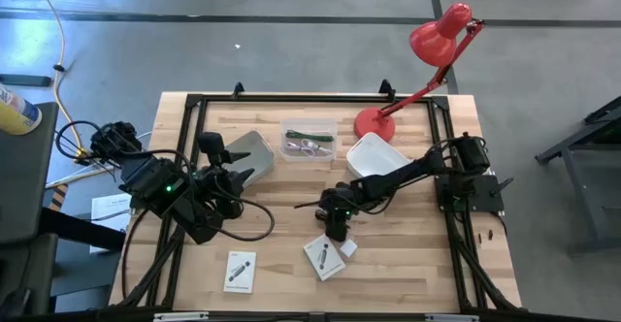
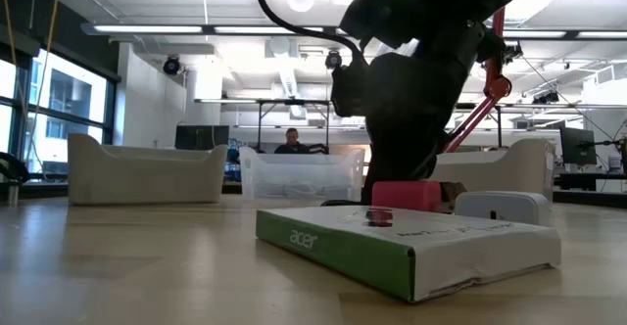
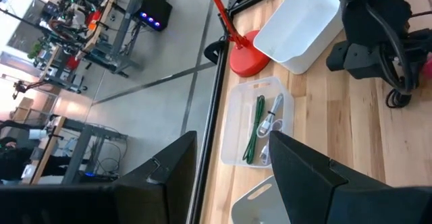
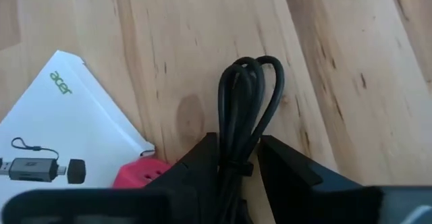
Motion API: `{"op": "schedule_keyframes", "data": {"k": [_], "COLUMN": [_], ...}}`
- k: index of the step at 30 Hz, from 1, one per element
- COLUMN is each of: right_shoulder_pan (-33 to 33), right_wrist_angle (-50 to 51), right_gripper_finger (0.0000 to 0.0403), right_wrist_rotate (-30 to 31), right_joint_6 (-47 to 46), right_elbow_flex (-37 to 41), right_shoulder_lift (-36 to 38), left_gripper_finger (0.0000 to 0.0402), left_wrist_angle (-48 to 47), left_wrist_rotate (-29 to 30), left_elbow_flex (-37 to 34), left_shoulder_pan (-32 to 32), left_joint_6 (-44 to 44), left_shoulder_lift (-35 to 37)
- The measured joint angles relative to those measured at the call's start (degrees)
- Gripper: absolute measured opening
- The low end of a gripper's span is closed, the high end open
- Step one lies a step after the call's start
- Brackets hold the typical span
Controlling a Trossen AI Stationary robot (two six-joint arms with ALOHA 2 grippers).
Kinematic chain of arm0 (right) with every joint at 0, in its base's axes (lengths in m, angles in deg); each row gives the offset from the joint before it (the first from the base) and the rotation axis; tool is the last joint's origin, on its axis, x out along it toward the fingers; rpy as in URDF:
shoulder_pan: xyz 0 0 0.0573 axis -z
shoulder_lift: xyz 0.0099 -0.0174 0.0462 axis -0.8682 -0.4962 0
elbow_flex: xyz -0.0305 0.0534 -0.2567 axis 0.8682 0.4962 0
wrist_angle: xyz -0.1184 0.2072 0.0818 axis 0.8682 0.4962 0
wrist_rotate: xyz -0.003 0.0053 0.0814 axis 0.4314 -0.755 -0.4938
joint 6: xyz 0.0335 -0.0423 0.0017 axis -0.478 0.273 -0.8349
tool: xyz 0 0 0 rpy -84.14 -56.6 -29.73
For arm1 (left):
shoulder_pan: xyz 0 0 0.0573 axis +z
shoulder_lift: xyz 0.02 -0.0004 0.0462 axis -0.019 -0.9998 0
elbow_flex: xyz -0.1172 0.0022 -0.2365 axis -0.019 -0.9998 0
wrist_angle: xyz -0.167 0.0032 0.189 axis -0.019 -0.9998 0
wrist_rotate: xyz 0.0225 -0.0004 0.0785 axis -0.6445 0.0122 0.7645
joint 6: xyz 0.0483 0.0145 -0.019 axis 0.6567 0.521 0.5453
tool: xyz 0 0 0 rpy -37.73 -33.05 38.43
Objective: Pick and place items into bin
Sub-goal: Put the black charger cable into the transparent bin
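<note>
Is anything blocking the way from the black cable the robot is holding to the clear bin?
Nothing visible does. The right gripper is shut on the black cable, and bare wood lies between it and the clear bin.

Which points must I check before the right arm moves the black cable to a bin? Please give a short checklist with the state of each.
1. Right gripper shut on the cable: ok.
2. Cable lifted off the table: cannot tell.
3. Pink piece and card free of the cable: ok, both lie beside the fingers.
4. Clear bin has room: ok, it holds only a green cable and a white cable.
5. Left gripper out of the way: ok, open, above the table's left side.
</note>
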Motion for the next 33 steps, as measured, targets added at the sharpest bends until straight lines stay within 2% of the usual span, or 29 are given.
{"op": "schedule_keyframes", "data": {"k": [9, 17, 23, 33], "right_shoulder_pan": [0.08, 0.33, 1.94, 8.00], "right_wrist_angle": [0.36, 1.62, 2.13, -0.70], "right_gripper_finger": [0.0038, 0.0059, 0.0037, 0.0057], "right_wrist_rotate": [0.01, 1.78, 3.59, 12.76], "right_joint_6": [0.05, 0.21, 0.22, 2.66], "right_elbow_flex": [0.06, 0.37, 0.33, 0.23], "right_shoulder_lift": [0.24, 3.23, 8.75, 19.98], "left_gripper_finger": [0.0172, 0.0172, 0.0172, 0.0172], "left_wrist_angle": [0.00, 0.02, 0.02, 0.02], "left_wrist_rotate": [0.13, 0.50, 1.54, 1.73], "left_elbow_flex": [-0.02, -0.02, -0.02, -0.02], "left_shoulder_pan": [0.00, 0.00, 0.00, 0.00], "left_joint_6": [0.00, -0.02, -0.02, -0.02], "left_shoulder_lift": [0.00, 0.00, 0.00, 0.00]}}
